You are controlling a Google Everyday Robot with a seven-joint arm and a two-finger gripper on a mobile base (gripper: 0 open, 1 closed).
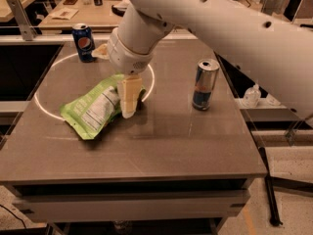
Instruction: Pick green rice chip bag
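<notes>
The green rice chip bag (pixel 93 109) lies flat on the grey table (pixel 161 146), left of centre, lime green and crumpled, with its white label panel facing up. My gripper (pixel 129 106) hangs from the big white arm and points down at the bag's right end. Its cream fingers (pixel 130 96) hang above the table right at the bag's right edge and hide that end of the bag.
A blue Pepsi can (pixel 83 42) stands at the table's back left. A silver and blue energy drink can (pixel 204 84) stands to the right of the gripper. A thin white ring (pixel 44 109) is marked on the tabletop. Another table with clutter (pixel 88 9) is behind.
</notes>
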